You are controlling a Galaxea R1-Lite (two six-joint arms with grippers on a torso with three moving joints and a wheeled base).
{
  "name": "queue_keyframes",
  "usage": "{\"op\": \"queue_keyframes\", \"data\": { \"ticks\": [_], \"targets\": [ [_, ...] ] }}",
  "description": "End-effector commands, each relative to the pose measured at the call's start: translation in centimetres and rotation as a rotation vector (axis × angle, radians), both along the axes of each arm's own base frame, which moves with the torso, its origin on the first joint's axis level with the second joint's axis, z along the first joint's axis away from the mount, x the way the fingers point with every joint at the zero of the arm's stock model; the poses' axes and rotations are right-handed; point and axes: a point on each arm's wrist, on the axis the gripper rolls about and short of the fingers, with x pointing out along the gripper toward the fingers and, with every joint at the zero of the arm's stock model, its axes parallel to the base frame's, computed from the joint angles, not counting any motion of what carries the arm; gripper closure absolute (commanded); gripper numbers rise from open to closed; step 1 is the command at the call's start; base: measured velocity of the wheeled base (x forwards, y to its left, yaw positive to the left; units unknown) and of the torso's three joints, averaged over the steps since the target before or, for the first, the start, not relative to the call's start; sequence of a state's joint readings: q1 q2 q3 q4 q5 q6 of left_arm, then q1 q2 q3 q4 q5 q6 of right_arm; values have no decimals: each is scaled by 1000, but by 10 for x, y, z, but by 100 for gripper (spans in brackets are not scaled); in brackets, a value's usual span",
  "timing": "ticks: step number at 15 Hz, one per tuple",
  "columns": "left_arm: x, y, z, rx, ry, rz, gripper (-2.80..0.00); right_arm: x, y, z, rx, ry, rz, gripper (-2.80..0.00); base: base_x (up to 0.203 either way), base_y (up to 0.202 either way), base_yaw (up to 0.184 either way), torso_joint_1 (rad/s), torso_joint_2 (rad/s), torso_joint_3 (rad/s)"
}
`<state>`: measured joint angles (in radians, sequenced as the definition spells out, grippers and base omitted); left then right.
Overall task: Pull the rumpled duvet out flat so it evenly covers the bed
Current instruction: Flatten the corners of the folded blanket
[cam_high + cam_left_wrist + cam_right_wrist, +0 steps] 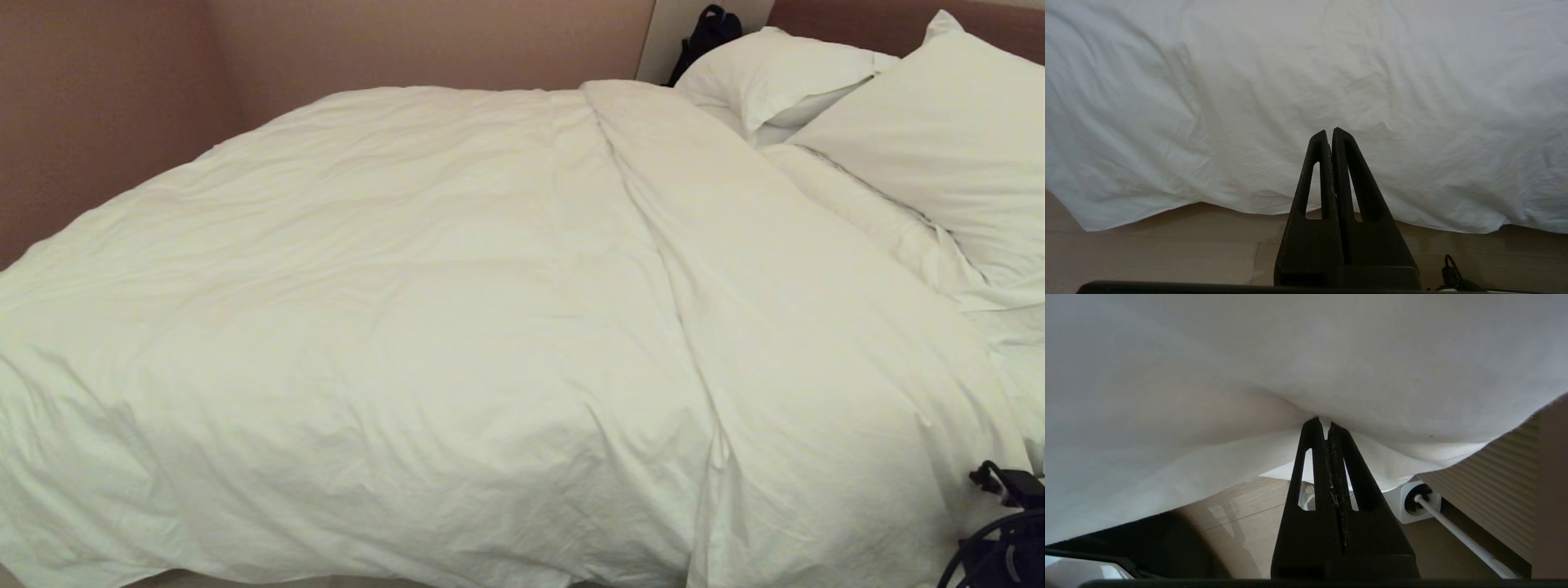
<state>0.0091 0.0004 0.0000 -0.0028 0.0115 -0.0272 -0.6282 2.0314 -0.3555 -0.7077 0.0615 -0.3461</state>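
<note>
Right hand (1327,426) clenched on the duvet (424,310) at its near right edge, cloth pinched at the fingertips. Left hand (1329,134) clenched empty, parked low by the near overhang. Duvet lies mostly flat over the bed, a long fold running across it left of the pillows (922,155). My call: pull low and steady toward the near right corner, don't yank. Wood floor (1151,253), brown wall (122,98) far left.
</note>
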Motion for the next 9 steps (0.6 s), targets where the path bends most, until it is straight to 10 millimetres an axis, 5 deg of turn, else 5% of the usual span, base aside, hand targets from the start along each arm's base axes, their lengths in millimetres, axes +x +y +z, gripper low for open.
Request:
{"op": "queue_keyframes", "data": {
  "ticks": [1, 5, 9],
  "targets": [
    [0, 0, 0, 0, -1, 1, 0, -1, -1, -3, 3, 8, -4, 0, 0, 0, 0, 0, 0, 0],
    [0, 0, 0, 0, -1, 1, 0, -7, 3, -2, 5, 4, -1, 0, 0, 0, 0, 0, 0, 0],
    [0, 0, 0, 0, -1, 1, 0, -19, 12, 21, -89, -113, -1, 0, 0, 0, 0, 0, 0, 0]
  ]
}}
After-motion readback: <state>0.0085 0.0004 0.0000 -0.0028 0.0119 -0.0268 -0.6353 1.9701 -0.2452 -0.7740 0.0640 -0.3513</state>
